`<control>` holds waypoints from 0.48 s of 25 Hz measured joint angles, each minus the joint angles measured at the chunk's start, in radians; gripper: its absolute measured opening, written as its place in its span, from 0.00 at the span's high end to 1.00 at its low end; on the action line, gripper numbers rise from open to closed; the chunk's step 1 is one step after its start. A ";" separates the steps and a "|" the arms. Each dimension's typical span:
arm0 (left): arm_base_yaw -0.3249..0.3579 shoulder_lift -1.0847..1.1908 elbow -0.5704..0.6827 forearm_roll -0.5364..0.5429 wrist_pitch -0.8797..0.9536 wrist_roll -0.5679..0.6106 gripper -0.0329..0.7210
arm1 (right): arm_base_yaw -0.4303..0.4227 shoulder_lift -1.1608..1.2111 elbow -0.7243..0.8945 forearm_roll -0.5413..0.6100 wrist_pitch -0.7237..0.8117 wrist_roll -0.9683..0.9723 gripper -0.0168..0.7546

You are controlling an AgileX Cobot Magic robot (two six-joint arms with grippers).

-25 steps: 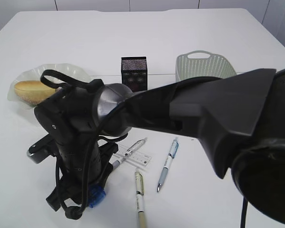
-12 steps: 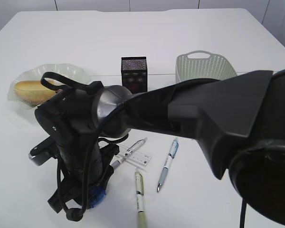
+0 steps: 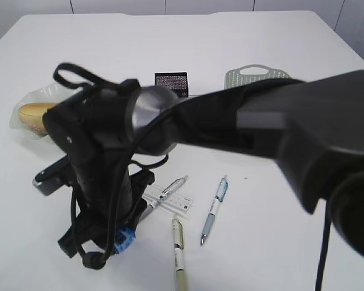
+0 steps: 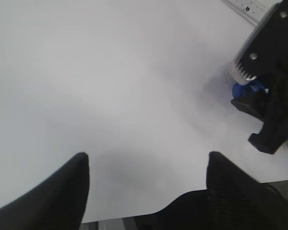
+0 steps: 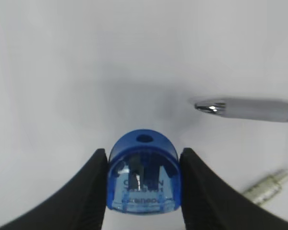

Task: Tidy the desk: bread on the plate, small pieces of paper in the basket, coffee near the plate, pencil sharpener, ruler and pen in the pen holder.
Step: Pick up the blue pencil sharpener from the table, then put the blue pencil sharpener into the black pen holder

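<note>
Clamped between the right gripper's point(image 5: 143, 191) fingers is the blue sharpener point(image 5: 143, 173), held just over the desk point(image 3: 279, 200) near three pens point(image 3: 178, 250) and the ruler point(image 3: 175, 200) — the left gripper point(image 4: 146, 167) is seen spread wide with nothing in it. Farther back, the bread point(image 3: 31, 113) is seen on the plate point(image 3: 39, 94) at left — the holder point(image 3: 171, 81) and basket point(image 3: 255, 74) are partly hidden behind the arm.

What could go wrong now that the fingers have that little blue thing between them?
The blue pencil sharpener is rounded and smooth, squeezed only at its sides by the right fingers, so it might slip or twist out on the way. The pen holder is a narrow target, so a drop could miss. Pens and the ruler lie close by and could get nudged.
</note>
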 joint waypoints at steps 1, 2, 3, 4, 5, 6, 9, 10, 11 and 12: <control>0.000 0.000 0.000 0.000 0.000 0.000 0.22 | -0.009 -0.020 0.000 0.000 0.004 -0.004 0.56; 0.000 0.000 0.000 0.000 0.000 0.000 0.22 | -0.022 -0.044 0.000 0.000 0.005 -0.013 0.56; 0.000 0.000 0.000 0.000 0.000 0.000 0.22 | -0.036 -0.070 0.000 0.005 0.007 -0.017 0.56; 0.000 0.000 0.000 0.000 0.000 0.000 0.22 | -0.056 -0.095 0.000 0.005 0.007 -0.020 0.56; 0.000 0.000 0.000 0.000 0.000 0.000 0.22 | -0.082 -0.115 0.000 0.005 0.007 -0.022 0.56; 0.000 0.000 0.000 0.000 0.000 0.000 0.22 | -0.110 -0.138 0.000 0.005 0.007 -0.023 0.56; 0.000 0.000 0.000 0.000 0.000 0.000 0.22 | -0.209 -0.197 0.000 0.021 0.004 -0.036 0.56; 0.000 0.000 0.000 0.000 0.000 0.000 0.22 | -0.241 -0.214 0.000 0.037 -0.003 -0.036 0.56; 0.000 0.000 0.000 0.000 0.000 0.000 0.22 | -0.282 -0.229 0.000 0.054 -0.015 -0.036 0.56; 0.000 0.000 0.000 0.000 -0.002 0.000 0.22 | -0.322 -0.237 0.000 0.081 -0.026 -0.042 0.56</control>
